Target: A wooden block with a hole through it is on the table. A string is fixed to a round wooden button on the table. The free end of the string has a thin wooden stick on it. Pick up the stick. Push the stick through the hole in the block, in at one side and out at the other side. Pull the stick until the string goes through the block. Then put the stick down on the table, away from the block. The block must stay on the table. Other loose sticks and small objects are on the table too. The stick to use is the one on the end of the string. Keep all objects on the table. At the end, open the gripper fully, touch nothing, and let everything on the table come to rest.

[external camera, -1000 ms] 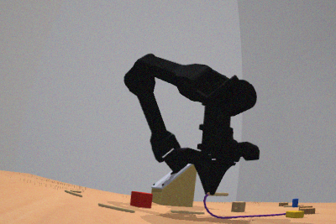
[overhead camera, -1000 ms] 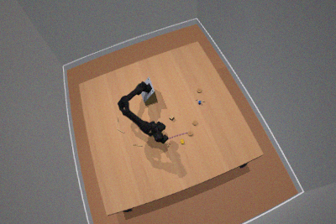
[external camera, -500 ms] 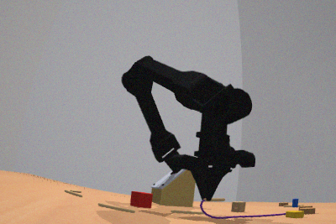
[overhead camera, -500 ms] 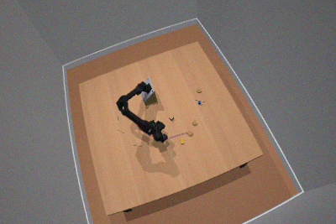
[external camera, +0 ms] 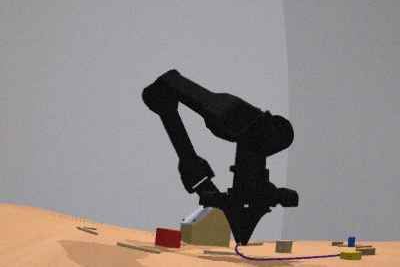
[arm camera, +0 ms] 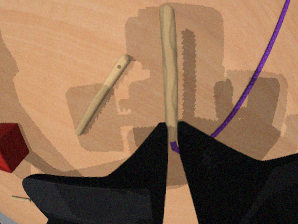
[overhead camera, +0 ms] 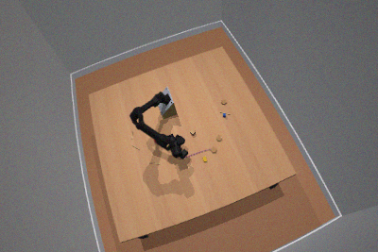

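Observation:
My gripper (overhead camera: 184,156) (external camera: 243,243) (arm camera: 170,128) is shut on the string's stick (arm camera: 169,65), near its string end, and holds it low above the table. In the wrist view the stick points away from the fingertips, its shadow beside it. The purple string (overhead camera: 199,152) (external camera: 290,259) (arm camera: 255,75) runs from the fingertips in a curve to the round wooden button (overhead camera: 214,150). The small wooden block (overhead camera: 193,133) (external camera: 284,246) stands on the table apart from the gripper. Its hole cannot be made out, and it is outside the wrist view.
A loose stick (external camera: 138,248) (arm camera: 102,97) and a red block (external camera: 168,238) (arm camera: 11,147) lie left of the gripper. A yellow block (overhead camera: 205,159) (external camera: 351,255) is near the button. A blue object (overhead camera: 224,115) (external camera: 351,241) and wooden discs (overhead camera: 224,102) (overhead camera: 218,138) lie farther off.

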Motion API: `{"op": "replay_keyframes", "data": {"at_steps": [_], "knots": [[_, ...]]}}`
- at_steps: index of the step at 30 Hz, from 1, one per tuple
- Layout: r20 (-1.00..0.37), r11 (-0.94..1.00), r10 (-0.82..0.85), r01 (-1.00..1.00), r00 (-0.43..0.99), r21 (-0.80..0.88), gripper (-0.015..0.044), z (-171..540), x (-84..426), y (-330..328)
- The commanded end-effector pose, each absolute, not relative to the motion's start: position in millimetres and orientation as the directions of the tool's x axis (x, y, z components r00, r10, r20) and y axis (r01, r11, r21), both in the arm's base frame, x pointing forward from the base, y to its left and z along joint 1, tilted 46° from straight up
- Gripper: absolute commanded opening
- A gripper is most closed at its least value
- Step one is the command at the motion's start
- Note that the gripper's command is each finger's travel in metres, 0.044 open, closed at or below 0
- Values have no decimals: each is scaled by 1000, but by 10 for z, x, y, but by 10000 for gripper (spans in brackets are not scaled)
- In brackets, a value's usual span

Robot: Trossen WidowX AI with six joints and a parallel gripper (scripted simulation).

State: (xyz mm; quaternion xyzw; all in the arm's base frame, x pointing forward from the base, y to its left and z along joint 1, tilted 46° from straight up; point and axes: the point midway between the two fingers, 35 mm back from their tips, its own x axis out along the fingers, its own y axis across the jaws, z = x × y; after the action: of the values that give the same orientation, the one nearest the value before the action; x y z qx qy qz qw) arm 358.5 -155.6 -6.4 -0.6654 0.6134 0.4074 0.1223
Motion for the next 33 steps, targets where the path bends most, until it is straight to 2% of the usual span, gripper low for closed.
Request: {"op": "replay_keyframes", "data": {"at_steps": [1, 33], "knots": [[-689, -219, -720, -915, -83, 340, 0, -68, 3536, -1578], [-690, -220, -719, -914, -83, 339, 0, -280, 3345, -1466]]}}
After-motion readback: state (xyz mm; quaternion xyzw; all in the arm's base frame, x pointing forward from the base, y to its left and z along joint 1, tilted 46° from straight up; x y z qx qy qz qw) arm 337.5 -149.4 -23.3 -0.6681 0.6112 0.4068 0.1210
